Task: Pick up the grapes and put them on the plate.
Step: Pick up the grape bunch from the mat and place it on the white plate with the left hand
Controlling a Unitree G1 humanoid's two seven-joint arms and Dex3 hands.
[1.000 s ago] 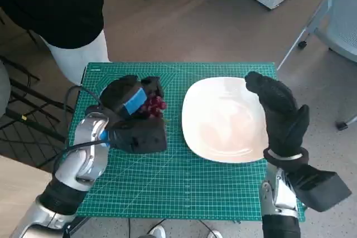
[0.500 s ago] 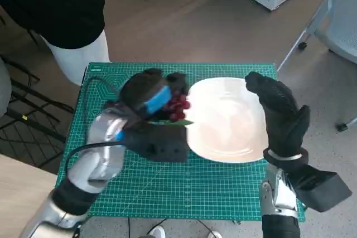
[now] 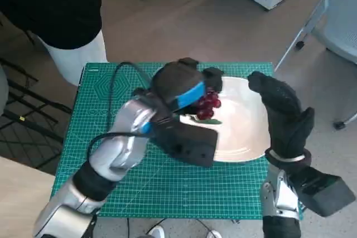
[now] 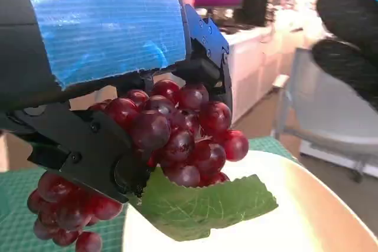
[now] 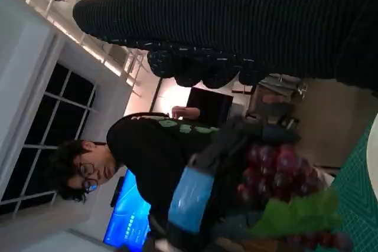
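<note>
Gripping dark red grapes [image 4: 177, 131] with a green leaf [image 4: 204, 205], left hand [image 3: 181, 90].

Pale forearms, blue-taped black left hand [image 3: 181, 90], seemingly knitted black right hand [image 3: 284, 115].

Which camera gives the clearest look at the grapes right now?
The left wrist view: the grapes fill the frame in the left hand, green leaf below. The head view shows them small over the plate; the right wrist view shows them blurred.

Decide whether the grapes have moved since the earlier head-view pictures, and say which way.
Yes. Held in the left hand, the grapes have travelled right across the green mat, from its left part to over the white plate.
</note>
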